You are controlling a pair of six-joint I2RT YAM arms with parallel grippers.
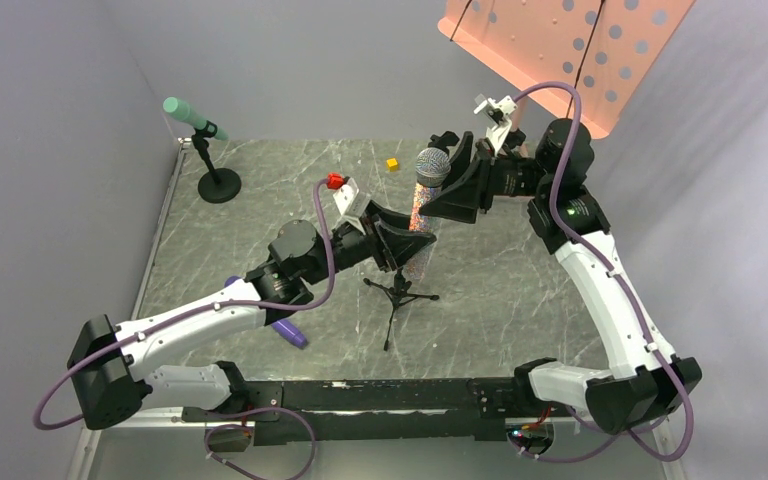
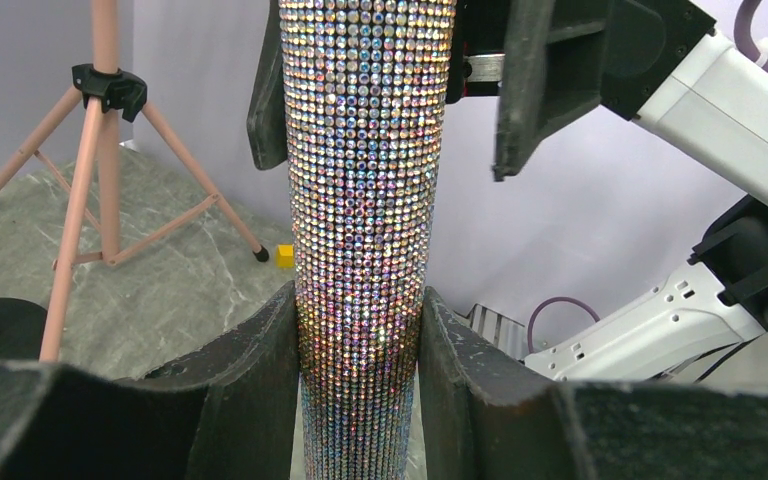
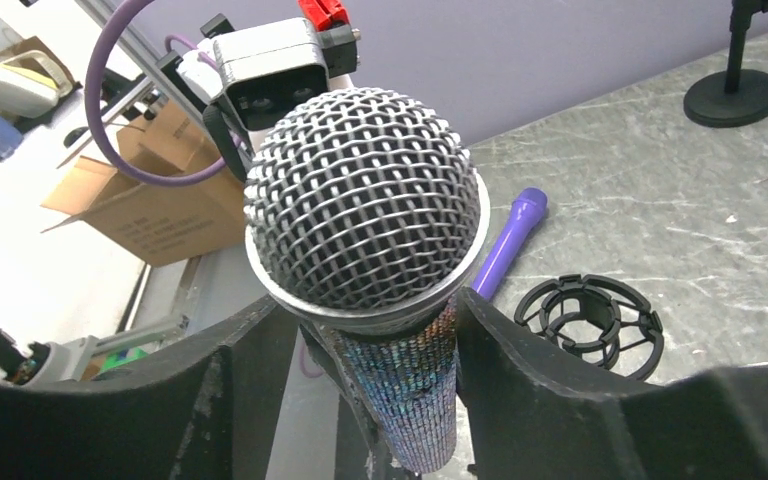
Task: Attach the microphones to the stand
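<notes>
From above, the glittery microphone [image 1: 424, 222] stands upright over the middle of the marbled table [image 1: 520, 290], mesh head up. The left gripper [image 1: 407, 243] pinches its lower body. The right gripper [image 1: 450, 190] flanks it just below the head. A small black tripod stand [image 1: 397, 290] stands just in front of the held microphone. The teal microphone [image 1: 188, 115] sits tilted on a round-base stand [image 1: 219, 185] in the far left corner. The purple microphone [image 1: 290, 333] lies on the table, partly hidden under the left arm. A yellow cube [image 1: 392, 164] rests near the far edge.

In the left wrist view, both left fingers [image 2: 260, 370] press against the sequined body [image 2: 365, 200]. Higher up, the right arm's fingers [image 2: 525, 90] stand on either side of it, spread, and one is clearly off the surface. A pink tripod [image 2: 100, 150] and the yellow cube [image 2: 284, 256] are behind.

In the right wrist view, the silver mesh head [image 3: 365, 210] rises between the right fingers [image 3: 520, 370], which bracket the neck without clamping it. The purple microphone [image 3: 510, 240] lies beyond, beside a black ring mount [image 3: 588, 320].
</notes>
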